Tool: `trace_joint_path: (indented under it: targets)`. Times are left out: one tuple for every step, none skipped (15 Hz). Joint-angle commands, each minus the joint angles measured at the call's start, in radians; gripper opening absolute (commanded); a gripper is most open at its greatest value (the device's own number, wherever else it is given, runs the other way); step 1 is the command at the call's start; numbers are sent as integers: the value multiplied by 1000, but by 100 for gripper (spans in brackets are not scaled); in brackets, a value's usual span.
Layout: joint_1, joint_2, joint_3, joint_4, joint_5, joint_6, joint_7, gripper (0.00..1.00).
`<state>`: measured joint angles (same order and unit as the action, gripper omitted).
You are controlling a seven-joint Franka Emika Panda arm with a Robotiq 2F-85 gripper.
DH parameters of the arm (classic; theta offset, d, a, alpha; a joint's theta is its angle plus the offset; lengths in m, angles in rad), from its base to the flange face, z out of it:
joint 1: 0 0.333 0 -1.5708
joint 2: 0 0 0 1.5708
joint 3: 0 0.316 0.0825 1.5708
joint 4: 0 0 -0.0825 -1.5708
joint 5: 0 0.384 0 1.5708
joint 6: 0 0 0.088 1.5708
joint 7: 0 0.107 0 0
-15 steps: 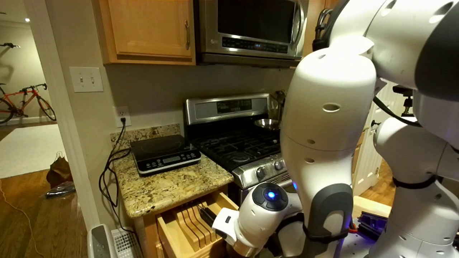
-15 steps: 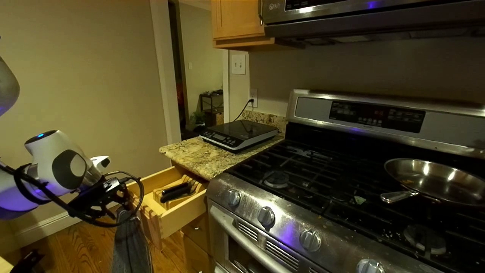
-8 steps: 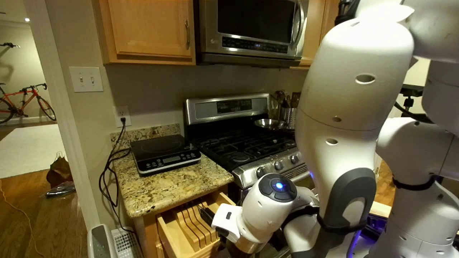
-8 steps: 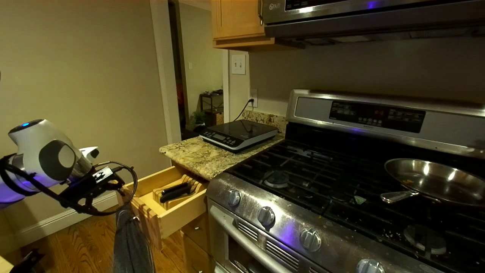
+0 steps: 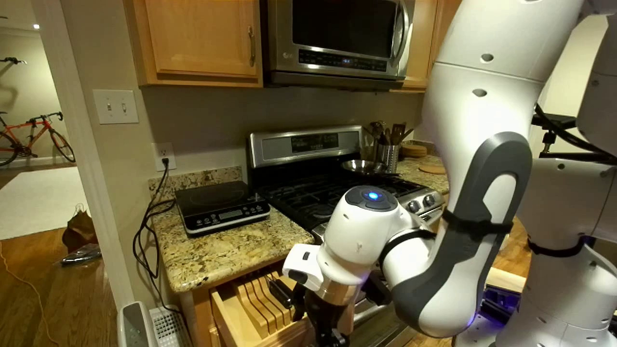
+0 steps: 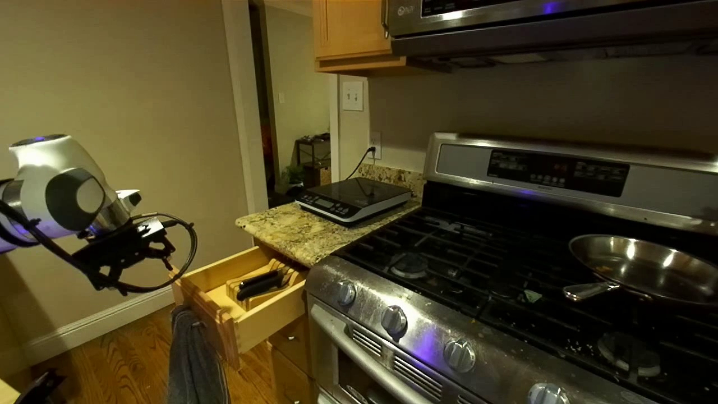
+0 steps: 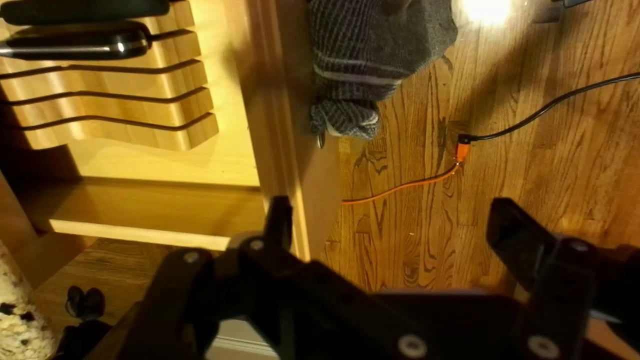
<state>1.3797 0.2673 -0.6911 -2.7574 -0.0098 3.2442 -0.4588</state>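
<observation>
Black, jointed and spread wide, my two-fingered gripper (image 7: 392,215) pinches nothing and hangs at the front of the pulled-out, box-shaped drawer (image 6: 272,320) of pale wood; whether it touches there I cannot tell. Inside that drawer lies a slotted light-wood knife block (image 7: 125,110), black-handled knives (image 7: 90,41) set in it, while a dark grey woven towel (image 7: 370,60) hangs from the drawer's front. I judge the step in hand to be a free hover by the drawer, and any move from here seems to call for keeping my fingers clear of its front edge.
</observation>
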Motion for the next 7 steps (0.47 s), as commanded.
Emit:
trace_joint_path:
  targets:
    - [27, -160, -76, -35, -33, -123, -57, 100]
    - [30, -173, -88, -28, -40, -146, -59, 100]
    - [31, -186, -98, -24, -47, -165, -62, 100]
    - [6, -109, -54, -1, -23, -111, -38, 100]
    - [7, -125, -63, -1, -28, -126, -41, 100]
    - [7, -134, -66, -1, -30, -133, -44, 100]
    - [7, -138, -67, -1, -30, -135, -45, 100]
